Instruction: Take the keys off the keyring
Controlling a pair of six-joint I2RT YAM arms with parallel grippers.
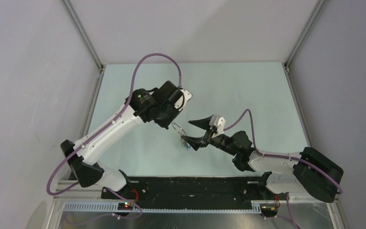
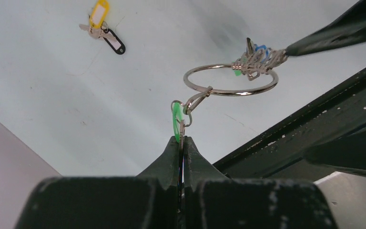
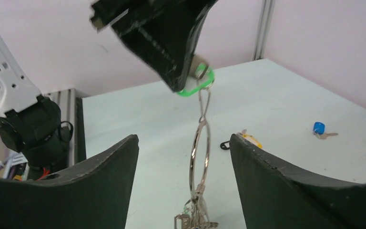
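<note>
left end effector (image 2: 182,144) clamped on green-headed silver key (image 2: 176,120); thin silver wire keyring (image 2: 228,93) hung below it, just beyond tips of right end effector (image 3: 183,140) jaws, spread apart.

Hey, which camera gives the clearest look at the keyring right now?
Left wrist: the keyring shows as a full oval, close up, against the pale table. The right wrist view sees it nearly edge-on, a thin sliver; the top view shows it only as a tiny ring.
</note>
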